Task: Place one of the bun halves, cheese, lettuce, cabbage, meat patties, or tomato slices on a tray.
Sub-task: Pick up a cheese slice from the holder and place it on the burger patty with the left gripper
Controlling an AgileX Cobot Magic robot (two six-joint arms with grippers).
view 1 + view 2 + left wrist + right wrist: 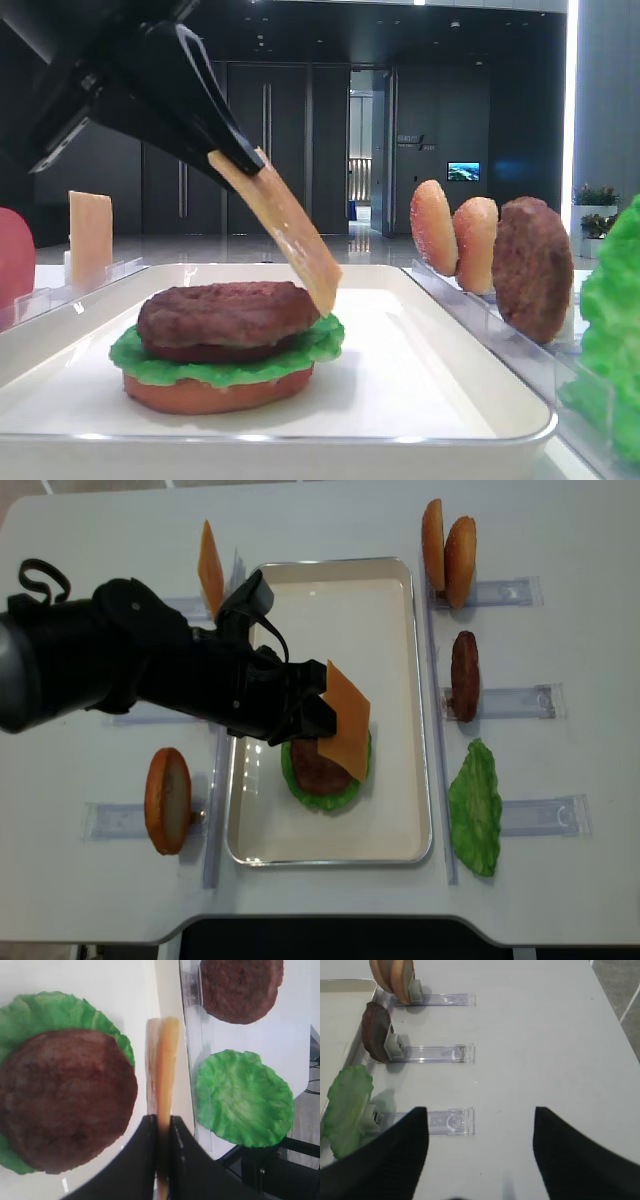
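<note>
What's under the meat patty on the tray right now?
Under the meat patty lies a green lettuce leaf, and below that an orange-tan bun disc resting on the tray. The patty and lettuce cover the bun's top.

Dark office lobby, wall screen (463, 171)

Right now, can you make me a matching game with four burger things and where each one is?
Things:
1. cheese
2. meat patty
3. bun halves
4. loose lettuce leaf

Places:
A. standing in a clear rack right of the tray, at the far end
B. pinched in the left gripper, tilted over the burger
C. lying on lettuce in the tray
D. standing in the nearest rack, right of the tray

Pairs: 1-B, 2-C, 3-A, 4-D
</note>
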